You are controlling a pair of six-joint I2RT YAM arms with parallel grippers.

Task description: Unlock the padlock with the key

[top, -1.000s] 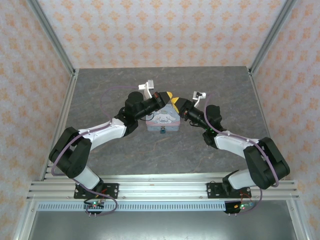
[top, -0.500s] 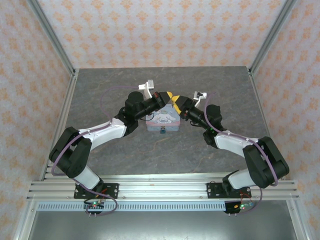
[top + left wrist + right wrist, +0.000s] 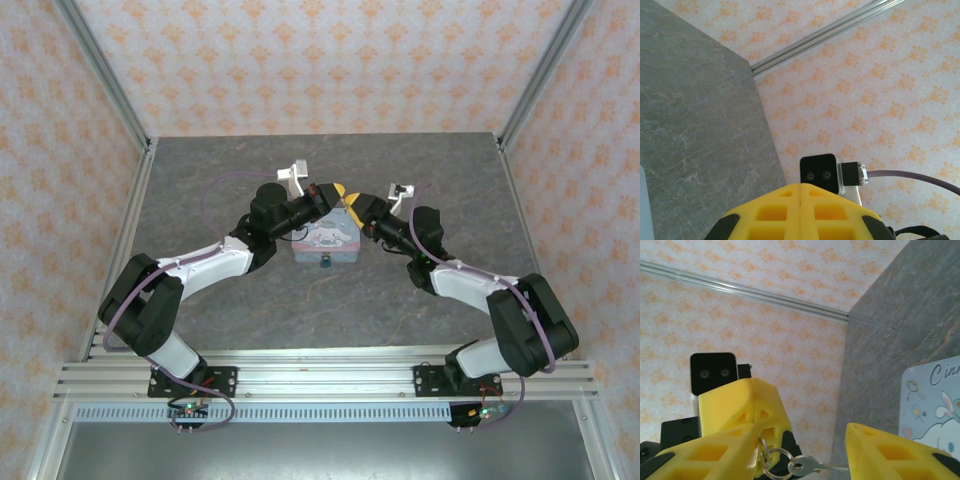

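The 2 arms are fixed at the near edge of the grey table (image 3: pixel 470 180) and reach in toward the middle. The padlock (image 3: pixel 325 265) is a tiny teal thing at the middle of the near edge of the pale-blue cartoon tin (image 3: pixel 325 243). The tin lies flat near the middle of the table. The 2 grippers meet in the air over the far edge of the tin, tip to tip. The left gripper (image 3: pixel 336 190) comes in from the left and the right gripper (image 3: pixel 352 206) from the right. In the left wrist view the yellow fingers (image 3: pixel 770 212) of the left gripper are pressed together with no gap. In the right wrist view the left gripper holds the key (image 3: pixel 801 466) by its small ring (image 3: pixel 773 460). The silver key hangs there and points to the right. The right gripper (image 3: pixel 802 432) is part open, and the key is in the gap between its 2 fingers, touching neither that I can see. Behind them is the orange-patterned wall (image 3: pixel 320 60).
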